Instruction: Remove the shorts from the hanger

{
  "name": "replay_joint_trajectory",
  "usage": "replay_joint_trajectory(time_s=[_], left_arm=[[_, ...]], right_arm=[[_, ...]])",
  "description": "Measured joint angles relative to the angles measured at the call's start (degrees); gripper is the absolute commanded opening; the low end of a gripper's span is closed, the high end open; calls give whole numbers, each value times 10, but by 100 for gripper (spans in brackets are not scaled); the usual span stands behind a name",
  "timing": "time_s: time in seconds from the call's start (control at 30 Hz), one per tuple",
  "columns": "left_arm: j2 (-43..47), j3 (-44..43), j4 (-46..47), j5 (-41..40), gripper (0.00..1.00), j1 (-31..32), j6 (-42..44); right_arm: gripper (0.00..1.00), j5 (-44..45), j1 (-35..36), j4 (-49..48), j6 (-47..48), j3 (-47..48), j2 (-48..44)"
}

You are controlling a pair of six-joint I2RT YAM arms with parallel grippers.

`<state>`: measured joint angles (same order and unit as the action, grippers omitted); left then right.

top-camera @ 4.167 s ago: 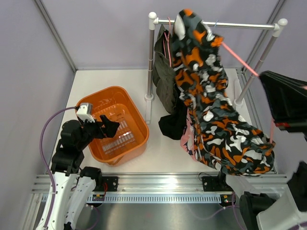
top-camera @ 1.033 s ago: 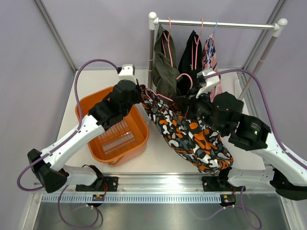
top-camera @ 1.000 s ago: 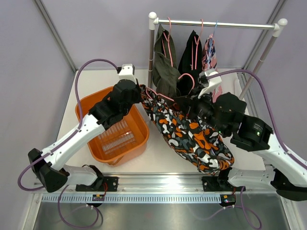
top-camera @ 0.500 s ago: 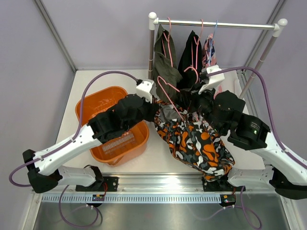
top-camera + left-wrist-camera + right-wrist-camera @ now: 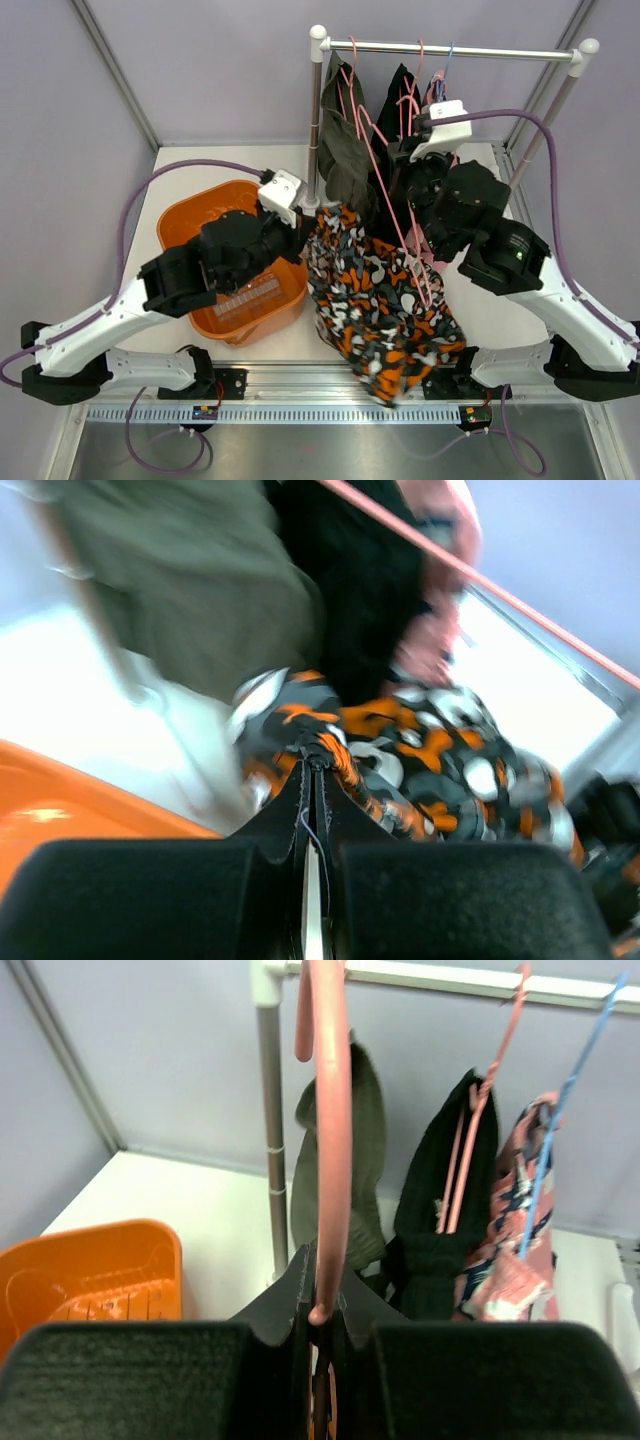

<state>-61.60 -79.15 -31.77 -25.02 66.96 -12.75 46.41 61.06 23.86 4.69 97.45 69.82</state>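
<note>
The camouflage shorts (image 5: 385,300) hang in a bunch between my two arms, down to the near edge. My left gripper (image 5: 312,215) is shut on their upper edge; in the left wrist view the gripper (image 5: 315,755) pinches a fold of the camouflage shorts (image 5: 440,750). My right gripper (image 5: 392,180) is shut on the pink hanger (image 5: 372,135), whose long bar slants down across the shorts. In the right wrist view the gripper (image 5: 322,1270) clamps the hanger (image 5: 328,1110), held upright below the rail. Olive shorts (image 5: 340,150), black shorts (image 5: 395,110) and pink patterned shorts (image 5: 437,95) hang on the rack.
The rack's rail (image 5: 450,50) spans the back on two white posts, the left post (image 5: 315,120) beside the left gripper. An orange basket (image 5: 190,205) stands at the left, under the left arm. The grey walls close in the table on both sides.
My left gripper has moved right and closed on the camouflage shorts. The right gripper has lowered the pink hanger, and the shorts now hang lower.
</note>
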Motion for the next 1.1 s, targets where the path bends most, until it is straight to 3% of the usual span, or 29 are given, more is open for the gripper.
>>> replay_joint_trajectory(time_s=[0.13,0.23,0.4,0.53,0.7,0.8,0.93,1.1], left_arm=[[-6,-99,-19,-82,0,-1,49],[-10,-191,19,-133,0,-3,113],[-32,-340,159,-192,0,-3,257],[-43,-397,278,-212,0,-3,361],[-53,-399,393,-220,0,-8,462],[-61,-383,416,-219,0,-33,481],[-67,-336,407,-216,0,-83,458],[-42,-203,357,-209,0,-143,379]], right_arm=[[0,10,0,2,10,30,-15],[0,12,0,17,10,37,-39],[0,11,0,49,-6,37,-75],[0,10,0,73,-23,24,-93],[0,9,0,92,-33,5,-106],[0,8,0,96,-37,-4,-108],[0,4,0,106,-52,-20,-115],[0,-5,0,119,-66,-43,-136]])
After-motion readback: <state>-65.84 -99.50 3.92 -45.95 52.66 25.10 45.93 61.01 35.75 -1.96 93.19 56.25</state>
